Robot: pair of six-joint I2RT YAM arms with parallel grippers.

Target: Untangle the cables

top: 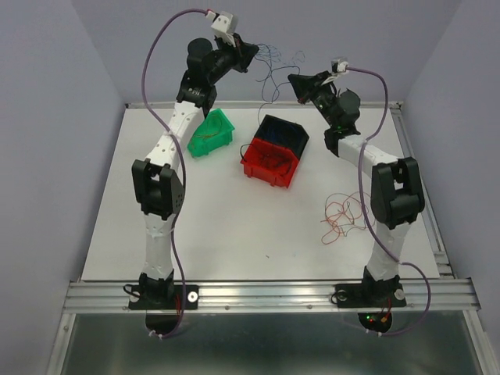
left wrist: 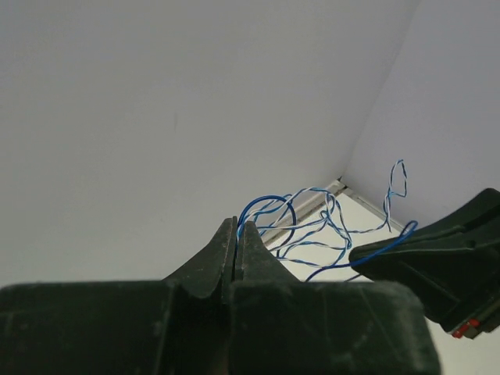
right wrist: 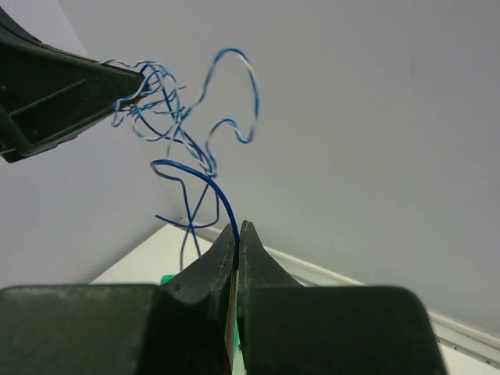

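While both my arms reach high over far table (top: 234, 234) edge: left gripper (top: 250, 56) jaws pinched together on blue cables (top: 275, 66); right gripper (top: 296, 80) jaws clamped on one blue strand. Tangle hangs in air between tips, long axis roughly left-right. Orange-brown cables (top: 344, 215) lie on table beside my right arm.

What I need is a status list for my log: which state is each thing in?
Left gripper: shut on the tangle of thin blue wires.
Right gripper: shut on the same tangle.
Tangle of thin blue wires: airborne between both grippers.
Loose orange-brown wires: lying flat, unheld.
Green plastic bin: unheld, contents unclear.
Red plastic bin: unheld, contents unclear.
Dark blue plastic bin: unheld, contents unclear.
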